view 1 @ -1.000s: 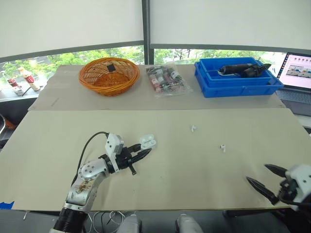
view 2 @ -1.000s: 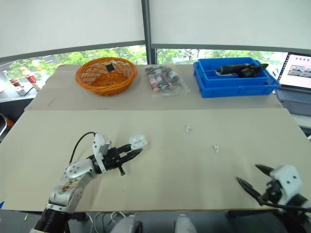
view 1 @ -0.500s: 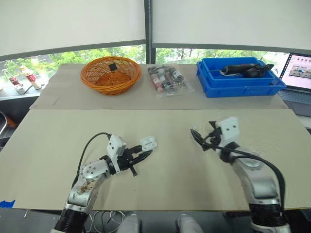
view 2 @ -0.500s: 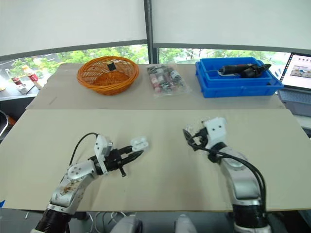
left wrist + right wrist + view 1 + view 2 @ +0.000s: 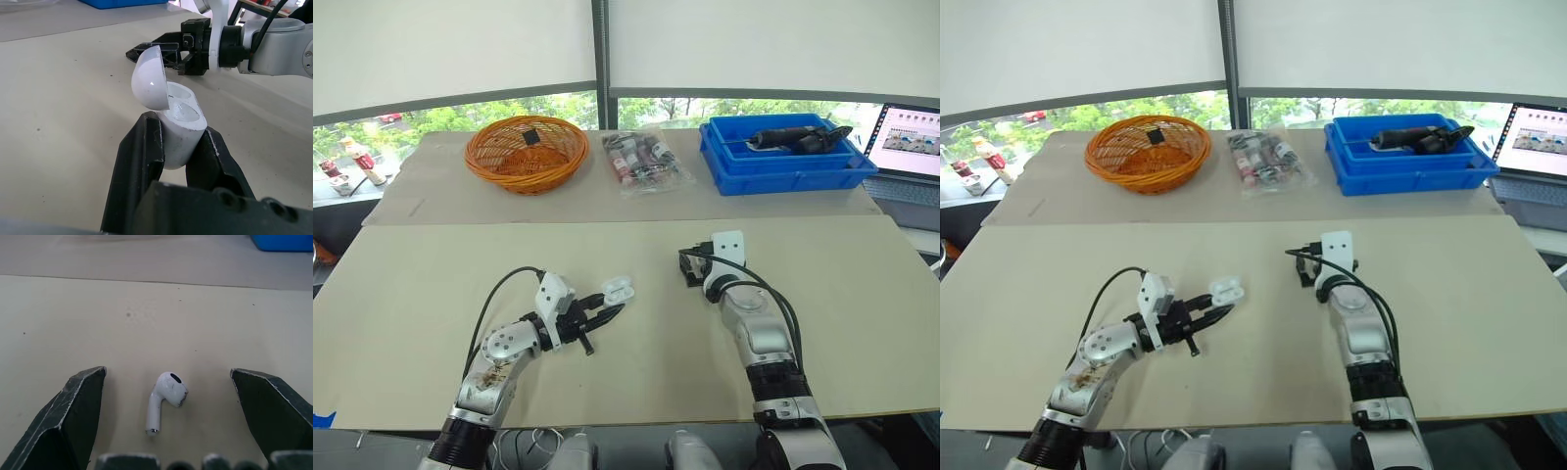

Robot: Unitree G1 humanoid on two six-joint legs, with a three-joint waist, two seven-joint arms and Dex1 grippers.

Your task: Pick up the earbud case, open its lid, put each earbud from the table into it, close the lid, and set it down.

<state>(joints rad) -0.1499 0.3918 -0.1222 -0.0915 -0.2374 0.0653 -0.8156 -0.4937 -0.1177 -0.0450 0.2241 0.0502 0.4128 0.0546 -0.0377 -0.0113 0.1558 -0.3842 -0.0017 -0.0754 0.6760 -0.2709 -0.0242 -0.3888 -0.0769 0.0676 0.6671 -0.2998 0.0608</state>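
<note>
My left gripper (image 5: 607,307) is shut on the white earbud case (image 5: 617,287), held just above the table left of centre. The left wrist view shows the case (image 5: 181,129) upright between the black fingers (image 5: 142,161) with its lid (image 5: 150,84) swung open and both wells empty. My right gripper (image 5: 690,266) sits low over the table a little to the right of the case, open. In the right wrist view one white earbud (image 5: 165,399) lies on the table between its spread fingers (image 5: 78,416), touching neither.
Along the back of the table stand an orange wicker basket (image 5: 526,152), a clear bag of small packets (image 5: 641,162) and a blue bin (image 5: 783,162) holding a dark tool. A laptop (image 5: 911,137) is at the far right, bottles (image 5: 357,162) at the far left.
My right arm has swung from the front right edge to the table's centre and lowered around the earbud. The left gripper has kept the open case in place. The camera has shifted slightly.
</note>
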